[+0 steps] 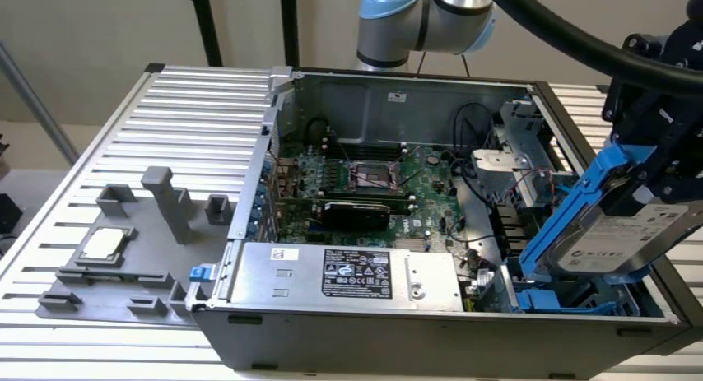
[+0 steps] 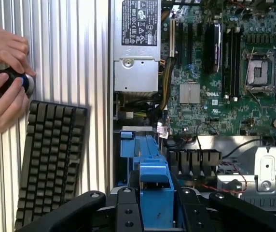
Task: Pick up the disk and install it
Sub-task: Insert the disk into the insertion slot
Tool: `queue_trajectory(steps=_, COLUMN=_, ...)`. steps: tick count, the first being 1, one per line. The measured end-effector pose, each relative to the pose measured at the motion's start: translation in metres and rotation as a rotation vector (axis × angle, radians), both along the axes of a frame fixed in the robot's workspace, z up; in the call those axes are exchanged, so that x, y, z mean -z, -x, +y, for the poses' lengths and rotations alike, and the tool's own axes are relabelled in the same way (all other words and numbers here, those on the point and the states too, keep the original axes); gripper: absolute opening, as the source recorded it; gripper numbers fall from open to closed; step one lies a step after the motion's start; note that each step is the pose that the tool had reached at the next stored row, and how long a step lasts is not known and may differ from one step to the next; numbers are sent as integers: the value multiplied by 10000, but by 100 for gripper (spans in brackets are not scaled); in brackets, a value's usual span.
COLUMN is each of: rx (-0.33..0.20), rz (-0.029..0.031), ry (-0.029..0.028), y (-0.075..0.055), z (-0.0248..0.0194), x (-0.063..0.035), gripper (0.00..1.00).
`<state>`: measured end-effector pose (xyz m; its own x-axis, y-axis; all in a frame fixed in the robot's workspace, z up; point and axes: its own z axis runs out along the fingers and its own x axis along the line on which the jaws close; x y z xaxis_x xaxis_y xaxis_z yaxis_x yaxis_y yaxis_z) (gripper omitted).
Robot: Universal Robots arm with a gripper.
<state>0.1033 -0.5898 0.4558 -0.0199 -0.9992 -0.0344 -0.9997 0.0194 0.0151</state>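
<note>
The disk (image 1: pixel 621 237), a silver-grey drive with a white label in blue carrier rails, hangs tilted over the front corner of the open computer case (image 1: pixel 439 332) on the exterior view's right. My gripper (image 1: pixel 650 177) is shut on its upper end. Just below it sits the blue drive cage (image 1: pixel 565 300); I cannot tell whether the disk's lower edge touches it. In the wrist view the disk's blue rail (image 2: pixel 155 186) sits clamped in my gripper (image 2: pixel 157 212) between black fingers (image 2: pixel 127 209), with the drive cage (image 2: pixel 134 145) right beyond it.
The case holds a power supply (image 1: pixel 341 270), a motherboard (image 1: pixel 374 183) and cables near the cage. A grey fixture with a small square chip (image 1: pixel 104 243) lies on the slatted table. A keyboard (image 2: pixel 48 159) and a person's hands (image 2: pixel 3 72) on a small controller are beside the case.
</note>
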Motion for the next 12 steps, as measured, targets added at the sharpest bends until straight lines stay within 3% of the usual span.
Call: queue_trajectory(steps=12, rx=-4, rz=1, ry=2, y=10, z=18, x=117, gripper=0)
